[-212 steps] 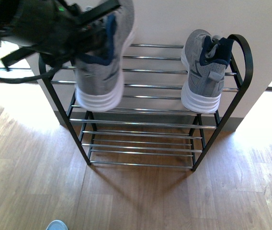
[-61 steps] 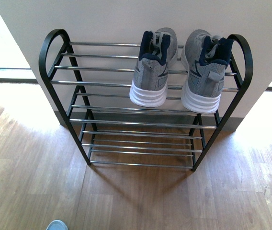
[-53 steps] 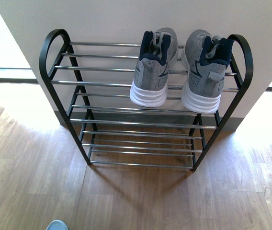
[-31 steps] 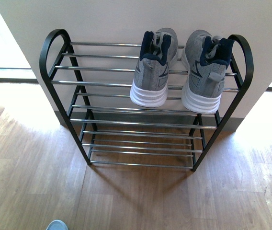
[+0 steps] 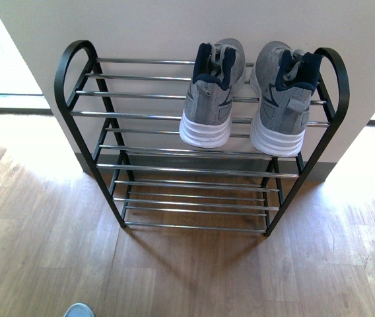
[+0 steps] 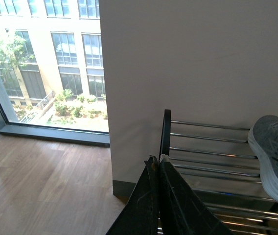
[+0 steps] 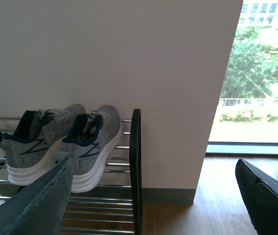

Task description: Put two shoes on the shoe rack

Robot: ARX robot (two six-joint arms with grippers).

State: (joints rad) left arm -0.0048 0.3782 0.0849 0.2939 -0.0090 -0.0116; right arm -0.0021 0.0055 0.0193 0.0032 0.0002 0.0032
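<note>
The left gripper (image 6: 157, 160) hangs near one end arch of the shoe rack (image 6: 166, 132), its two dark fingers pressed together on nothing, while the right gripper (image 7: 153, 162) stands spread wide and empty (neither arm shows in the front view). Beyond them, two grey mesh sneakers, the left sneaker (image 5: 208, 92) and the right sneaker (image 5: 282, 96), sit side by side on the right half of the rack's top tier, white heels outward, against a pale wall (image 5: 174, 26) above a wood floor (image 5: 42, 257).
</note>
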